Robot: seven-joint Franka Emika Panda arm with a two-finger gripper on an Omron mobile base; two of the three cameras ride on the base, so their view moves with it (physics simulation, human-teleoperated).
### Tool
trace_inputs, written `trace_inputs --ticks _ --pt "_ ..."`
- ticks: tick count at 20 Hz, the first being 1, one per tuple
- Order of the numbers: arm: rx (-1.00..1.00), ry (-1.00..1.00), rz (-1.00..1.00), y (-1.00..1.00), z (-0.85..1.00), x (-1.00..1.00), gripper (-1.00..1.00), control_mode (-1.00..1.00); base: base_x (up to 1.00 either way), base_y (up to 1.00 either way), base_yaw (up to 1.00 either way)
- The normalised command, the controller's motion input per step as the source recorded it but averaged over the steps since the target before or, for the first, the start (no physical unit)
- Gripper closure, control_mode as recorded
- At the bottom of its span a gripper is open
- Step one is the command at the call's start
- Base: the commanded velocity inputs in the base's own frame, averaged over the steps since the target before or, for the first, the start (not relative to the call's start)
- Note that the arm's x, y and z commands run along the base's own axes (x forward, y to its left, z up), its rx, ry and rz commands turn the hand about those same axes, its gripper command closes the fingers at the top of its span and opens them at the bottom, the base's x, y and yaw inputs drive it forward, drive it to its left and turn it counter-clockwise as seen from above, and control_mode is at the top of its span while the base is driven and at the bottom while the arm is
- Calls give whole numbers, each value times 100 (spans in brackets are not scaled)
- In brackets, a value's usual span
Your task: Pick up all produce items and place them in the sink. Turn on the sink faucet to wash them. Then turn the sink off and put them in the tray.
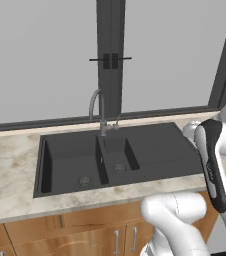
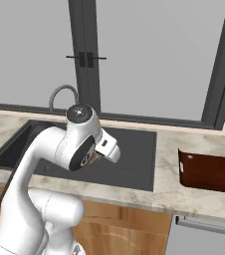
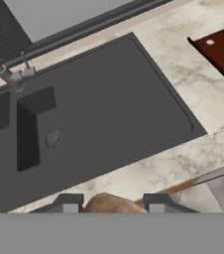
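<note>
The sink faucet [image 3: 10,74] stands at the sink's [image 3: 109,89] back edge, by the small basin. Above the counter's [image 3: 183,163] front edge, the gripper [image 3: 113,202] is clamped on a brownish produce item [image 3: 113,203] — a roundish lump between its fingertips. The tray [image 3: 223,49] sits at the counter's right end — well apart from the sink.

Kitchen: sink [image 1: 150,150], stone counter [image 1: 10,170], cabinets [image 1: 85,235]
</note>
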Motion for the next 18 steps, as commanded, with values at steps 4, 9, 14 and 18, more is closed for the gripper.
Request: trace_inputs --ticks 4,9,14,18 --pt "0 5 -21 -76 21 -2 100 -100 0 0 0" --pt "0 1 -26 -72 1 0 100 -100 0 0 0" --pt "0 1 -24 -70 0 7 100 -100 0 0 0" --pt "0 0 -21 -67 0 17 100 -100 0 0 0"
